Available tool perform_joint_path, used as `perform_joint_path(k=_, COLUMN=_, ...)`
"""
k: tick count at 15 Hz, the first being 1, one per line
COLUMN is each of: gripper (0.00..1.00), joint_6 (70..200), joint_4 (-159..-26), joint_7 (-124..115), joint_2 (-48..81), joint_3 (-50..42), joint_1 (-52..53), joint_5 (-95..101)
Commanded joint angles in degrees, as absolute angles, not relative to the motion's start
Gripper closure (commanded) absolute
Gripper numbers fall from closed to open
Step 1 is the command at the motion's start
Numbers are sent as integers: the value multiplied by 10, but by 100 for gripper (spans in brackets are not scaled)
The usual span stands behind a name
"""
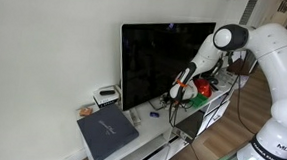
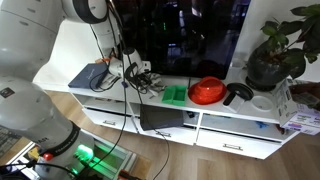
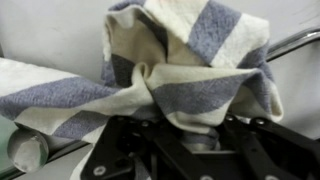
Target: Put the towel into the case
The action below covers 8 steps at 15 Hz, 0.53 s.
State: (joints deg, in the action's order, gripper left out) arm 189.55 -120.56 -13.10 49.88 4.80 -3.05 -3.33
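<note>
The gripper (image 3: pixel 190 138) is clamping the towel (image 3: pixel 185 65) in the wrist view. The black jaws are pressing together into the cloth, which is covering the fingertips. The towel, striped in grey-blue and beige, is bunching up in folds directly over the gripper and is filling most of that view.

In both exterior views the gripper (image 1: pixel 178 92) (image 2: pixel 130 70) is hanging over the white bench (image 2: pixel 225 125), in front of the dark television (image 1: pixel 160 56). At that size the towel is too small to make out there.

The flat grey-blue case (image 1: pixel 107 133) (image 2: pixel 88 75) is lying on the bench top at one end, apart from the gripper. It is closed.

Farther along the bench, a green object (image 2: pixel 176 95) is sitting just beside a red bowl (image 2: pixel 205 90). A potted plant (image 2: pixel 275 45) is standing at the far end.
</note>
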Motion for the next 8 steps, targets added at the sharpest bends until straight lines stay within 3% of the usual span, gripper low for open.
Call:
perform_joint_path(k=1, gripper=96, joint_6=1879, joint_4=-1260, joint_7=-118, joint_2=449, joint_3=54, joint_1=-33, joint_5=-53)
perform_joint_path(k=8, gripper=100, joint_6=1901, joint_4=-1366, joint_7=-118, joint_2=364, joint_3=66, joint_1=-52, joint_5=-50)
